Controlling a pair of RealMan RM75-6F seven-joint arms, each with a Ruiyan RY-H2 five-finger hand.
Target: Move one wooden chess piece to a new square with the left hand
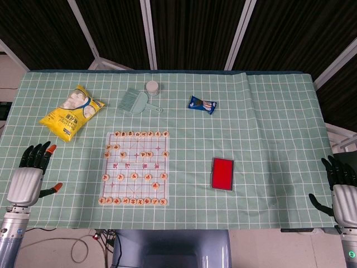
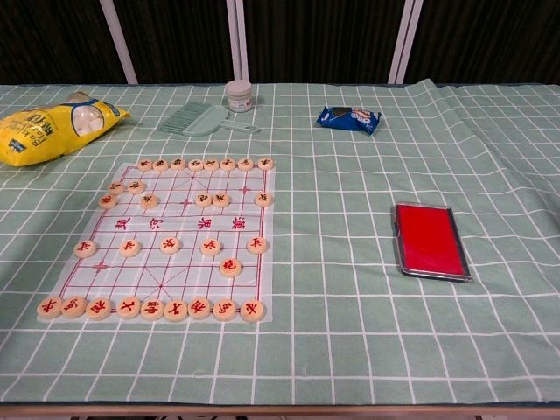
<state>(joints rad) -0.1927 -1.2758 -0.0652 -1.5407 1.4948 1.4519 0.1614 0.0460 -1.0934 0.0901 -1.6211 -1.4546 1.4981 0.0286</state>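
Observation:
A white chess board sheet (image 1: 135,167) (image 2: 175,229) with red lines lies on the green checked cloth, left of centre. Several round wooden chess pieces (image 1: 134,200) (image 2: 150,308) with red marks sit on it in rows, and one piece (image 2: 230,267) stands alone near the front right. My left hand (image 1: 29,176) hovers at the table's left front edge, well left of the board, fingers spread and holding nothing. At the right front edge my right hand (image 1: 341,187) is open too. The chest view shows neither hand.
A yellow snack bag (image 1: 72,111) (image 2: 48,129) lies at the back left. A green dustpan brush (image 1: 134,101) (image 2: 199,118) and a small white jar (image 1: 152,86) (image 2: 238,95) sit behind the board. A blue packet (image 1: 202,104) (image 2: 348,117) and a red case (image 1: 222,173) (image 2: 428,239) lie to the right.

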